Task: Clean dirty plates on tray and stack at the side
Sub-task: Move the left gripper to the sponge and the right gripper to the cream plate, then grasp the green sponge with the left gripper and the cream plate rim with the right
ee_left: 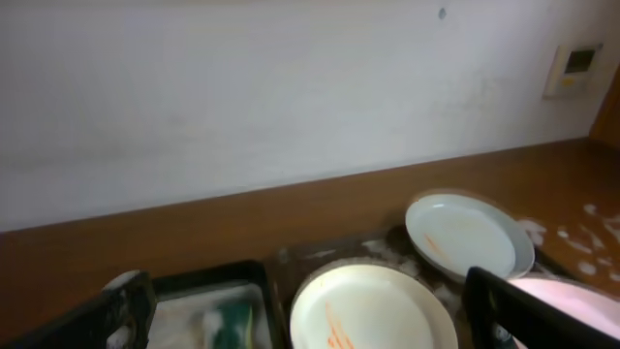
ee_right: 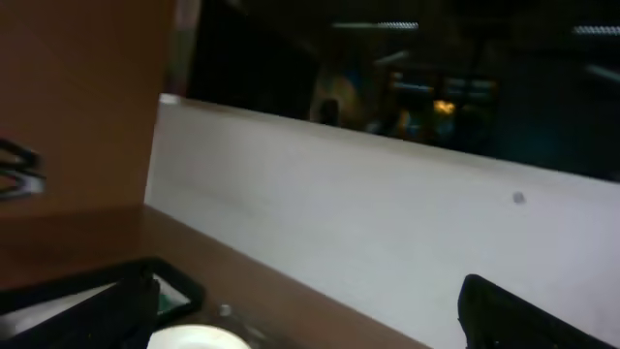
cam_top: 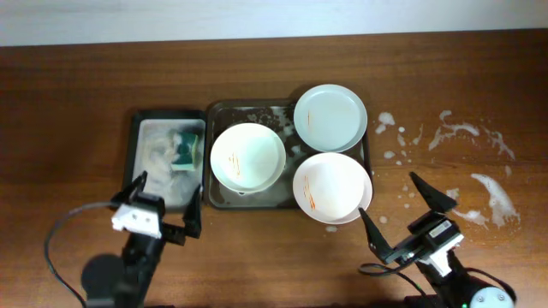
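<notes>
Hovering at the near edge, the left pincer (cam_top: 169, 190) has its jaws spread wide with nothing between them, above the near end of the small tray (cam_top: 137, 128). Over on the other side, the right pincer (cam_top: 387, 193) gapes just as wide, empty, above the bare wooden surface (cam_top: 86, 85) and just right of the near plate (cam_top: 332, 186). Neither one touches any crockery.

Moving out: the near plate sits at the near right corner of the tray (cam_top: 227, 106), its edge hanging over the rim toward the arms, thin orange streaks on its near-left side. Beside it, the left plate (cam_top: 248, 157) lies fully inside the tray, with orange marks on its left half; the left wrist view catches it dead ahead between the fingers (ee_left: 97, 320). Suds cling to the tray floor between the plates.

Further on, the far plate (cam_top: 330, 117) rests on the far right corner, overlapping the far rim, pale greenish, with a faint smear.

The small tray holds soapy water and a green sponge (cam_top: 187, 147) at its far right. Foam (cam_top: 479, 188) is splashed across the surface to the right. Beyond everything, a pale wall (ee_left: 291, 97).
</notes>
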